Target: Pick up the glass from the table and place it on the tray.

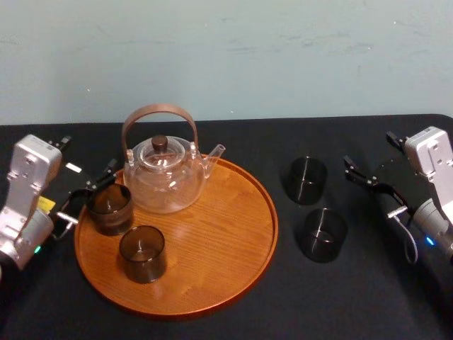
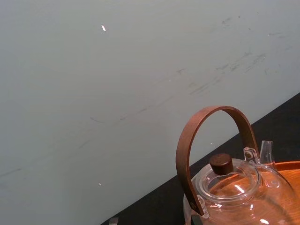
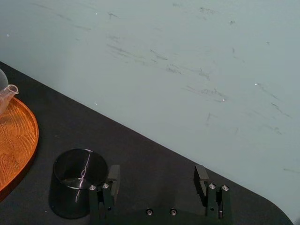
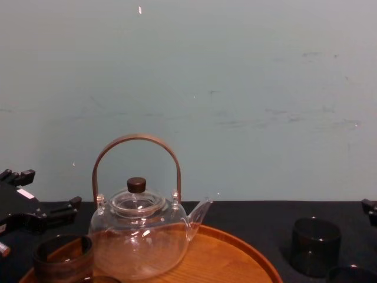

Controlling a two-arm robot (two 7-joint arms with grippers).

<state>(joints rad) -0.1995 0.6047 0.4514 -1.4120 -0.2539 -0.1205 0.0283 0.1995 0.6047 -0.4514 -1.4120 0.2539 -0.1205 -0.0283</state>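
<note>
TEA TABLE: My left gripper (image 1: 90, 195) sits at the left edge of the tray (image 1: 262, 234), jaws spread wide w/ the rim glass (image 1: 110, 207) at their tips; can't tell if either finger touches it. That smoky glass stands upright just inside the tray's rim. The front glass (image 1: 143, 253) stands near it, closer to me, also on the tray. The clear teapot (image 1: 164, 173), wooden handle up, crowds in just behind the rim glass, close to my near finger. Right of the tray, on the black table (image 1: 283, 297), the far table glass (image 1: 308, 179) & near table glass (image 1: 324, 234) stand upright, close together. My right gripper (image 1: 374, 190) hovers beside them, jaws wide open, holding nothing.
</note>
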